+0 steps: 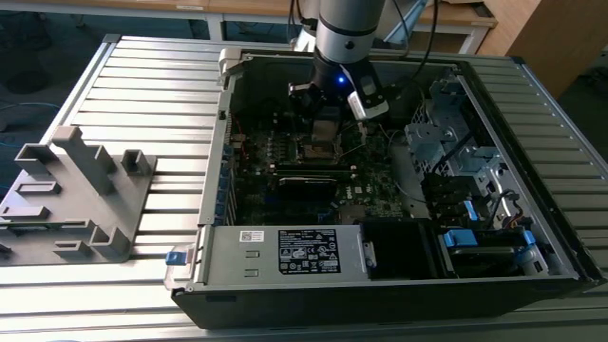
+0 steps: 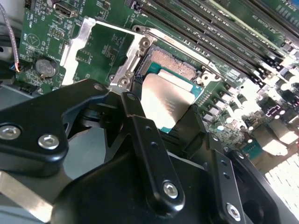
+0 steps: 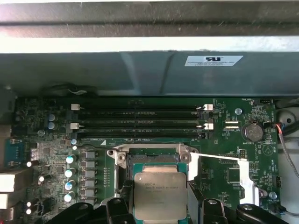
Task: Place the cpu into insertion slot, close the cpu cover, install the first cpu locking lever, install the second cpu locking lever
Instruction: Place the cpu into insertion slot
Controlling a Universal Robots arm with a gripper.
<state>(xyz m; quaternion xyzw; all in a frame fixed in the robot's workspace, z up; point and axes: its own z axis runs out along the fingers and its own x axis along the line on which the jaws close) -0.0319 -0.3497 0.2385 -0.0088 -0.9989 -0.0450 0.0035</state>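
The gripper [image 1: 325,127] hung in the upper middle of the exterior view, reaching down into the open computer case [image 1: 211,206]. Its fingers were pressed against two opposite edges of the cpu [image 3: 160,195], pinching it. I judge that this hold kept the chip level and left its underside free.

In the first wrist view the chip hovered partly over the insertion slot [image 3: 154,159], apparently not yet seated. The slot held nothing, and bare contacts showed in the second wrist view. The cpu cover [image 2: 76,44] lay swung back beside the slot with green board visible through its window — presumably folded away to clear the way down.

The case held the motherboard [image 1: 275,192] at centre, a power supply [image 1: 285,253] at lower middle, and drive cages [image 1: 456,149] at the exterior view's right. A grey fixture [image 1: 76,192] sat at left on the table [image 1: 142,92].
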